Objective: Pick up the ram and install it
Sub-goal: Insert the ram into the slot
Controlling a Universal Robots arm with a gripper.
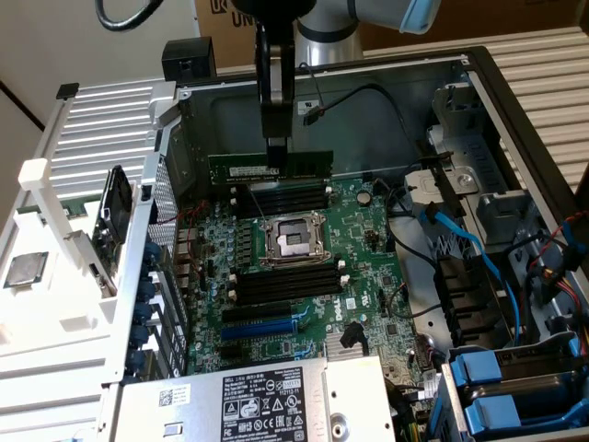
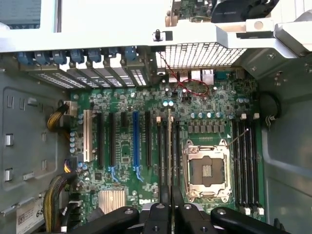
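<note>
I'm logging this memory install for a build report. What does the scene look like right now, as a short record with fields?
gripper: shut on the ram
ram: held level above the motherboard, running along the memory slots, not seated
target slot: cannot tell
processor socket: metal-framed, between the two banks of memory slots
power supply: at the near edge of the open case

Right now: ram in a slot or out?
Out, it seems. The gripper holds the ram on edge above the black slots, its lower edge not down in any of them.
</note>
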